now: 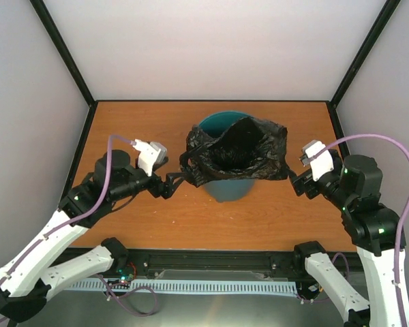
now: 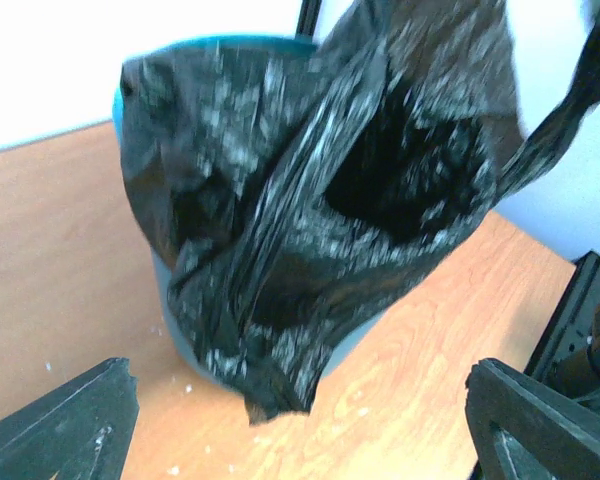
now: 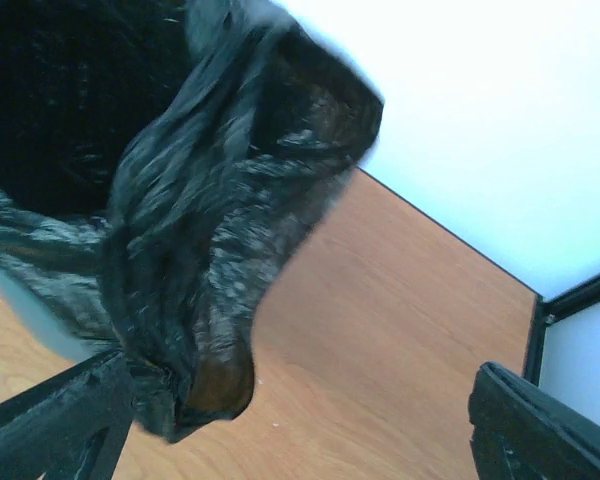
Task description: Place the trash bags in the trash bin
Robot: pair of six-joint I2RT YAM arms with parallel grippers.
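Trash bag (image 1: 237,153) sits draped over the trash bin (image 1: 225,192) rim, mouth gaping upward, straight ahead of and between my left gripper (image 1: 172,182) and right gripper (image 1: 295,182), both spread wide and empty, which I judge about equally near.

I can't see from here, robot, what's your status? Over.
Left gripper, right gripper open, empty. Trash bag draped over trash bin rim, mouth open. Nothing blocking.

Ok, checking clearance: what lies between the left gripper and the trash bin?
Bare table and the trash bag's edge draped over the trash bin; the top view shows it.
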